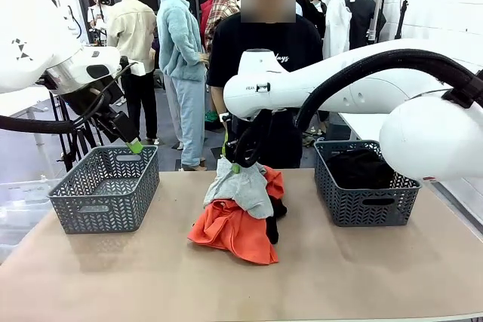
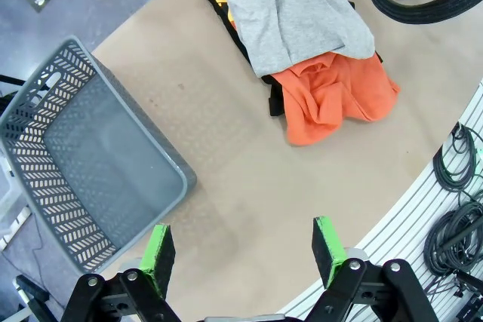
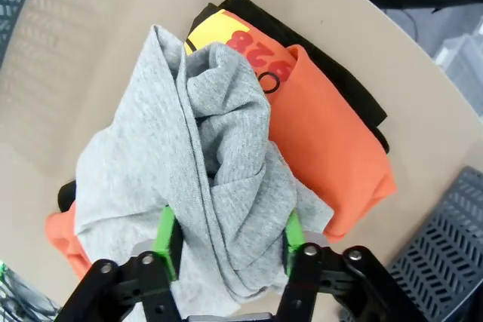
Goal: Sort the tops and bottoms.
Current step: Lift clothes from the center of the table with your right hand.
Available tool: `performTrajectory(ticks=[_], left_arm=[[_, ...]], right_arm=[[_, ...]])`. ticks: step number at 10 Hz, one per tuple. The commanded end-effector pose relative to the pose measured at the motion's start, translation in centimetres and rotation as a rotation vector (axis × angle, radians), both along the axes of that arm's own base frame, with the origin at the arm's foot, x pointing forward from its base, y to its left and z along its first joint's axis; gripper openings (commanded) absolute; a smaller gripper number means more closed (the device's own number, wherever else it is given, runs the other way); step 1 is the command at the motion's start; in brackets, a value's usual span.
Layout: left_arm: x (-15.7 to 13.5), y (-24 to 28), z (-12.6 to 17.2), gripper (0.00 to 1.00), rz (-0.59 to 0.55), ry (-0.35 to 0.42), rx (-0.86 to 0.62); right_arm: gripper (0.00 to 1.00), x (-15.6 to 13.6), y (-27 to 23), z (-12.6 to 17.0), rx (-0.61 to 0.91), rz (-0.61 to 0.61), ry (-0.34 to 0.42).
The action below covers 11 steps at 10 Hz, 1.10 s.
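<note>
Right wrist view: right gripper (image 3: 228, 228) pinches grey top (image 3: 219, 148), orange top (image 3: 332, 156) beneath unsorted; left gripper (image 2: 244, 246) gapes empty; 1 black bottom (image 1: 366, 167) basketed.

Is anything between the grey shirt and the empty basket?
Mostly no: bare table lies between the grey shirt and the empty basket. Only the left gripper hangs above that basket's far corner, so it might crowd the drop.

The light grey top (image 1: 240, 186) peaks over the crumpled orange-red top (image 1: 230, 233), centre of the counter (image 1: 113, 277), a black bottom (image 1: 273, 228) beneath. Another black bottom (image 1: 362, 167) fills the right basket (image 1: 366, 205).
</note>
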<state>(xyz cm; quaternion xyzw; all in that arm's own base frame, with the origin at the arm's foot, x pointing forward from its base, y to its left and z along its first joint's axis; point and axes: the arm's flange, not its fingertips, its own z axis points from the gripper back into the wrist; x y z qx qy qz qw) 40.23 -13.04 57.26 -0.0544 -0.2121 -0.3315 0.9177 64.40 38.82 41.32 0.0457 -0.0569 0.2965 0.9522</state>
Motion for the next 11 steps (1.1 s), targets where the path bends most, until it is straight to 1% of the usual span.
performTrajectory(ticks=[1, 2, 5, 7, 8, 11], left_arm=[[0.2, 0.1, 0.2, 0.95, 0.004, -0.004, 0.001], [0.2, 0.1, 0.2, 0.95, 0.004, -0.004, 0.001], [0.2, 0.1, 0.2, 0.95, 0.004, -0.004, 0.001], [0.2, 0.1, 0.2, 0.95, 0.004, -0.004, 0.001], [0.2, 0.1, 0.2, 0.95, 0.004, -0.004, 0.001], [0.2, 0.1, 0.2, 0.95, 0.004, -0.004, 0.001]], right_arm=[[0.02, -0.1, 0.5, 0.8, -0.017, -0.009, 0.020], [0.00, -0.1, 0.5, 0.9, -0.015, -0.013, 0.023], [0.00, -0.4, 0.7, 1.3, -0.010, -0.013, 0.039], [0.00, -0.9, 0.4, 1.7, 0.001, -0.001, 0.030], [0.00, -0.5, 0.3, 0.5, -0.005, 0.004, 0.017], [0.00, -0.5, 0.3, 0.5, -0.005, 0.004, 0.017]])
